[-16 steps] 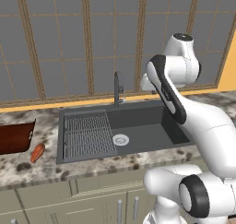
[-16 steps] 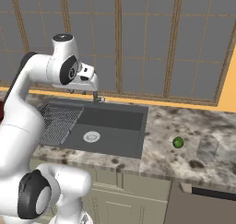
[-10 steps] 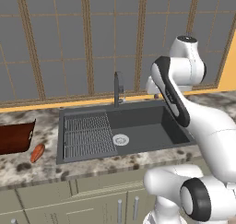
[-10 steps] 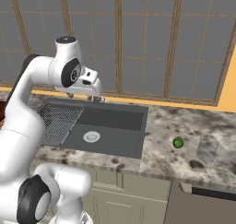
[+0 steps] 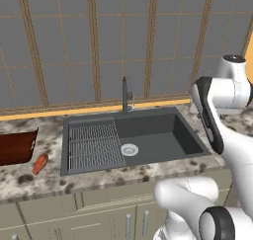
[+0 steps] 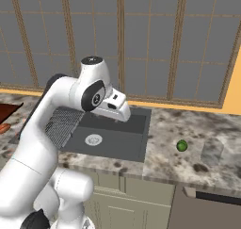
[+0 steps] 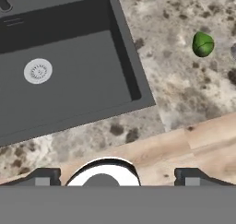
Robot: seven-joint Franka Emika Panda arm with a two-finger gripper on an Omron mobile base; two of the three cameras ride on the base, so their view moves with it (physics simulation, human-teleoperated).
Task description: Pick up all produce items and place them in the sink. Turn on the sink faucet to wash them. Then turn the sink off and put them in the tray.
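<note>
The hand (image 7: 117, 176) is spread wide, its two finger tips far apart, grasping nothing and touching nothing. It hangs above the speckled table (image 7: 184, 80) just beside the sink (image 7: 69, 57). The green produce item (image 7: 202, 44) lies on the table ahead of the hand and off to one side, well apart from it. The orange-red produce item (image 5: 40, 163) rests beyond the sink's far end, near the tray (image 5: 17, 146)
</note>
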